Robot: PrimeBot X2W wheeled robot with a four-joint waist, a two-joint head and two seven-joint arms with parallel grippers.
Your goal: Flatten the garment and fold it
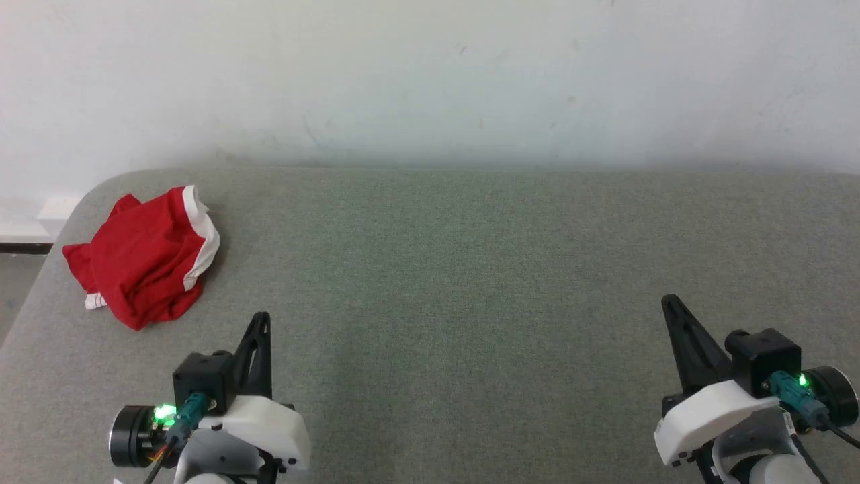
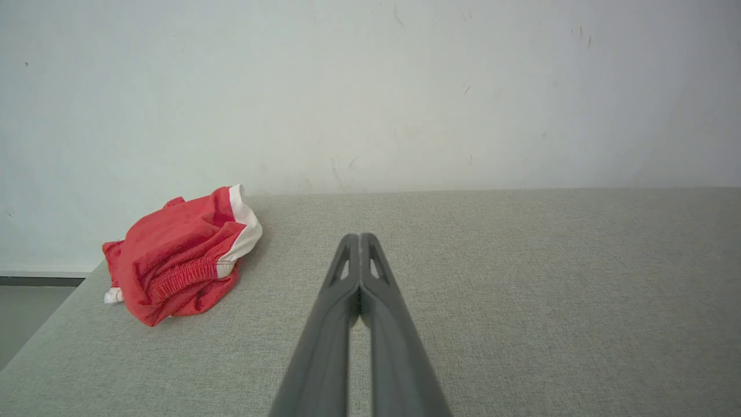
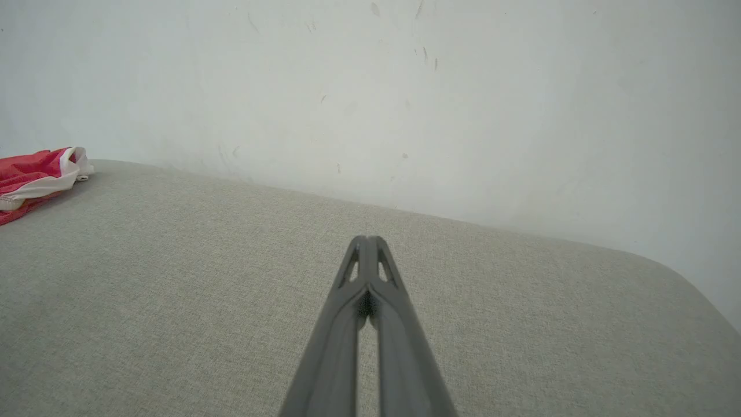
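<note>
Head view first: the shorts [image 1: 144,259] are a crumpled red heap at the far left of the table [image 1: 470,269], close to its rounded left corner, with a white stripe curling along their right side. They are not flat or folded yet. The left gripper [image 1: 262,316] sits near, at the lower left, just this side of the shorts and a bit to their right, not touching them. The right gripper [image 1: 668,299] is way over at the near right, well apart from them. Between the two it's plain grey table cloth. A scuffed white wall [image 1: 430,81] runs along the far edge, and a sliver of floor [image 1: 13,296] shows past the left edge.

Left wrist view: the two dark fingers are pressed together at the tips, gripping nothing. The shorts lie ahead and to the left, bunched up, gathered waistband facing the camera, white stripe on the right. Only bare cloth lies between the tips and the heap.

Right wrist view: same deal, fingertips meeting and holding nothing. The shorts poke in at the left edge, cut off by the frame, far across the table. The table's rounded right corner sits off to the right, up against the wall.
</note>
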